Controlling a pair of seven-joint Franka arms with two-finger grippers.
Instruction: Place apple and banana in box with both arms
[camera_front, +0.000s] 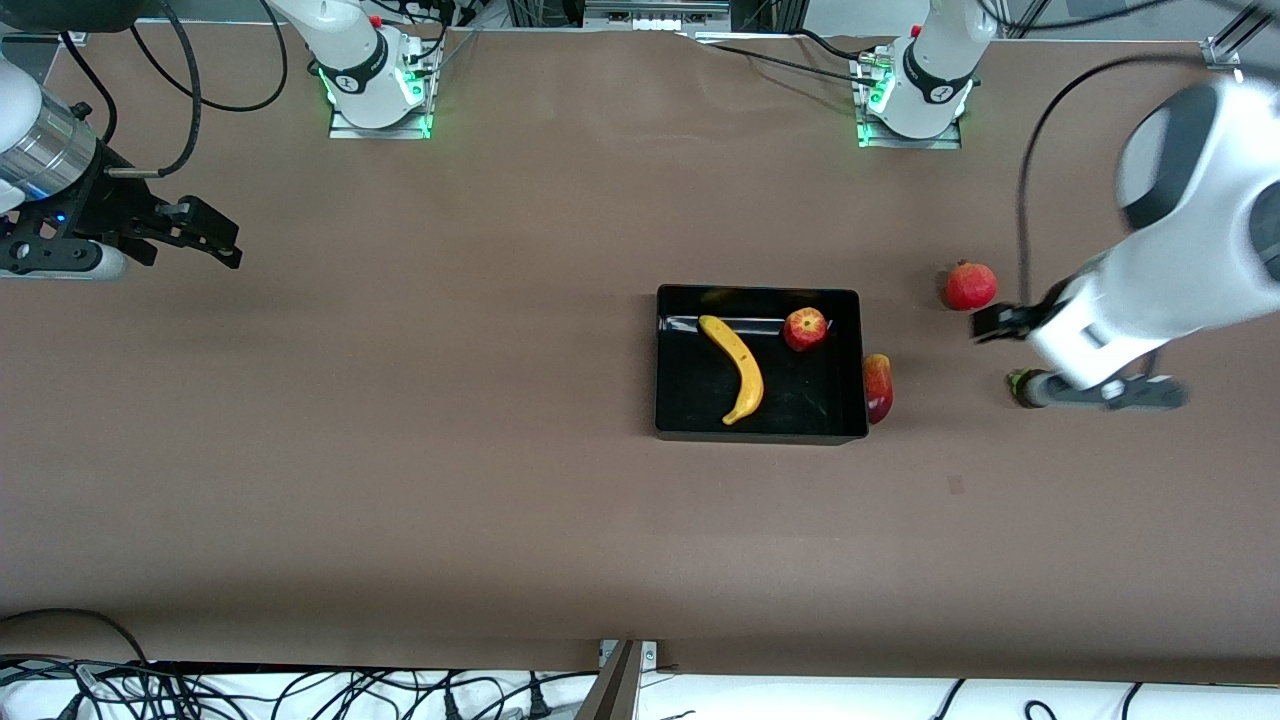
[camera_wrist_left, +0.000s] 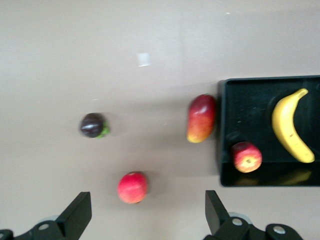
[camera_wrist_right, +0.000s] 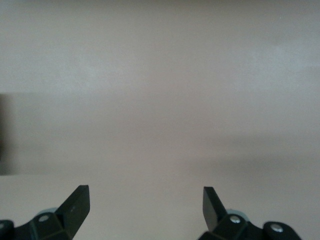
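The black box (camera_front: 661, 400) sits mid-table. The yellow banana (camera_front: 735, 368) and the red-and-yellow apple (camera_front: 805, 328) both lie inside it, apart from each other. The left wrist view shows the box (camera_wrist_left: 250, 107), banana (camera_wrist_left: 290, 125) and apple (camera_wrist_left: 246, 156) too. My left gripper (camera_front: 1000, 326) is open and empty above the table, off the box toward the left arm's end; in its wrist view (camera_wrist_left: 147, 217) nothing is between the fingers. My right gripper (camera_front: 215, 240) is open and empty over bare table at the right arm's end, as its wrist view (camera_wrist_right: 145, 207) shows.
An elongated red-and-yellow fruit (camera_front: 878, 388) lies against the box's outer wall (camera_wrist_left: 201, 118). A uniformly red round fruit (camera_front: 970, 285) lies by the left gripper (camera_wrist_left: 132, 187). A small dark fruit with green (camera_front: 1020, 385) lies partly under that hand (camera_wrist_left: 93, 125).
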